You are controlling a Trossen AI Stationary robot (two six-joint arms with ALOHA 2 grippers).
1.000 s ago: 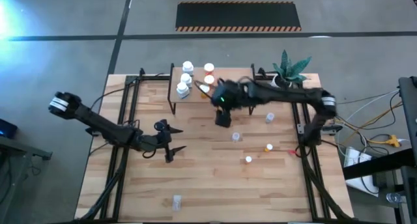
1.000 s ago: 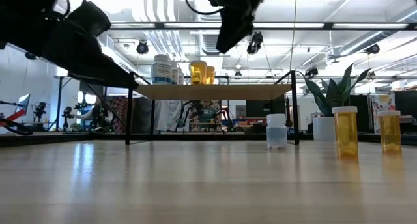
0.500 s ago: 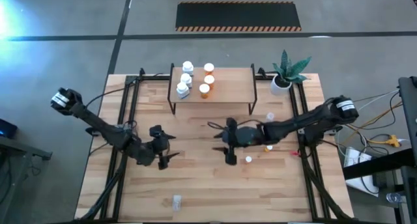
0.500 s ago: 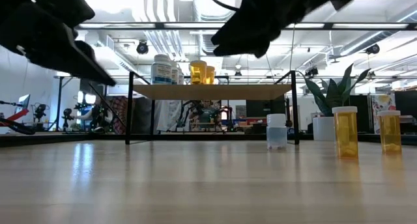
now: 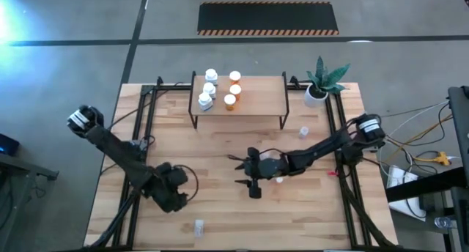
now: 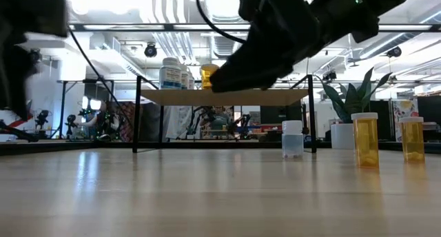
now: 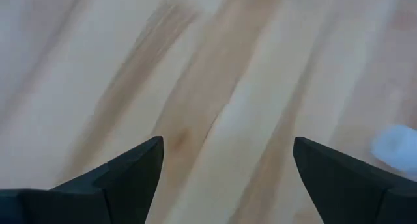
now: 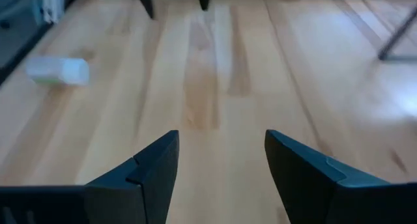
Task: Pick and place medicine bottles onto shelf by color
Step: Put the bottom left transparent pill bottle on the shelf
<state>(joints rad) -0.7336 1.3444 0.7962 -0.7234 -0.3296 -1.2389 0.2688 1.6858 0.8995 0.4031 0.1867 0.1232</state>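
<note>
Bottles stood in two groups when I checked the feeds. On the shelf (image 5: 256,94), at the far side of the tabletop (image 5: 220,215), I counted three white bottles (image 5: 208,89) in a row at its left end and three orange bottles (image 5: 234,89) just beside them. Loose on the tabletop, a pale bottle (image 5: 303,132) stood near the shelf's right legs, a white-capped one (image 5: 279,180) sat just beside the right arm's wrist, and another pale bottle (image 5: 198,225) lay on its side near the front edge.

My right gripper (image 5: 251,173) hung over the middle of the tabletop, its jaws apart and holding nothing; its wrist camera showed bare planks between them, with the fallen bottle well off to one side. My left gripper (image 5: 170,193) was low over the front left area, jaws wide apart and empty, a blurred pale shape (image 7: 397,143) at the edge of its wrist view. A potted plant (image 5: 322,80) stood beyond the shelf's right end.
</note>
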